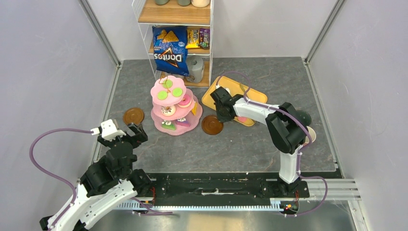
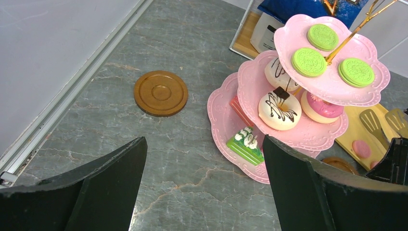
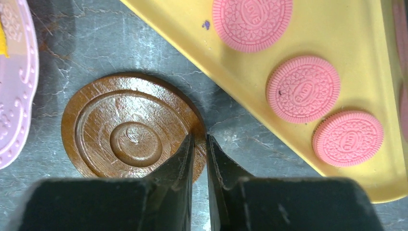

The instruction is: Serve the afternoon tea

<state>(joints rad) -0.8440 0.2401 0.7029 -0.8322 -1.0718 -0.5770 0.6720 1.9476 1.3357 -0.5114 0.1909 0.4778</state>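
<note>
The right pincer point(image 3: 200, 139) stands nearly closed, nipping the tray-side rim of a brown saucer point(image 3: 130, 137) lying flat on the bench point(image 3: 96, 29) between the pink three-tier stand point(image 3: 14, 96) and the yellow tray point(image 3: 231, 67), while the left pincer point(image 2: 204, 144) gapes wide and empty near the bench's left edge

Top view, overhead from behind, shares the stand point(image 2: 346, 91) with left wrist, a saucer point(image 3: 120, 137) (close-up, downward) with right wrist
</note>
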